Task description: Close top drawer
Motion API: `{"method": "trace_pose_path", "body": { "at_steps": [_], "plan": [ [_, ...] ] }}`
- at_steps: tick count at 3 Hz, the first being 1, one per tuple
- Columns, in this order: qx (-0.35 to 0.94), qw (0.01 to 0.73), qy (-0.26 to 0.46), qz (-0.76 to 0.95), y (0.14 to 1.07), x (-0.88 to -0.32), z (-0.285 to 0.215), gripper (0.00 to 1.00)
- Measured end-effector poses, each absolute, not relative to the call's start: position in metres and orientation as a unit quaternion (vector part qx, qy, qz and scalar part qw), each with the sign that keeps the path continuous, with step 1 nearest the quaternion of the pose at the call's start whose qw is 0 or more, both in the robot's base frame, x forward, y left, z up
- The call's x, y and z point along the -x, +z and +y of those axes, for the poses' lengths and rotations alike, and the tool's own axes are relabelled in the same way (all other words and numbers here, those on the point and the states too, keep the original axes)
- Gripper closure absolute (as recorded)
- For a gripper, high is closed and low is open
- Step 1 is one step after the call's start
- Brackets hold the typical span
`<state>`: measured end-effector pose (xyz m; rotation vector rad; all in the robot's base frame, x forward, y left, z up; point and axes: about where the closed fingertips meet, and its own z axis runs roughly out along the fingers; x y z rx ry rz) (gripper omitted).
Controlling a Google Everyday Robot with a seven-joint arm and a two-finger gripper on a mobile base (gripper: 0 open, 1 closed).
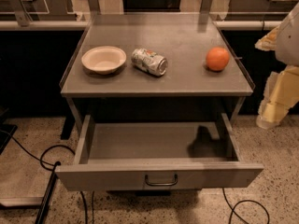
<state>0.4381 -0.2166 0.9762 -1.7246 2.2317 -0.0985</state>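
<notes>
The top drawer is a wide, shallow grey metal drawer, pulled far out from under the grey table top. Its flat front panel faces me with a small dark loop handle at the centre. The drawer's inside shows nothing but a dark shadow at the right. My gripper, pale and yellowish, hangs at the right edge of the view, beside the table's right front corner and above the floor. It is apart from the drawer and touches nothing that I can see.
On the table top lie a white bowl at the left, a crushed drink can on its side in the middle and an orange at the right. Black cables run over the speckled floor at both sides.
</notes>
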Motion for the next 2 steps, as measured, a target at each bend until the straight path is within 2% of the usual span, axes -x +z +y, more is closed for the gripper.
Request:
{"method": "trace_pose_path", "body": {
  "at_steps": [1,2],
  "plan": [
    [0.603,0.159,-0.034,0.781,0.9762,-0.4381,-0.2166,0.00],
    [0.603,0.159,-0.035,0.781,0.9763,-0.4382,-0.2166,0.19]
  ]
}}
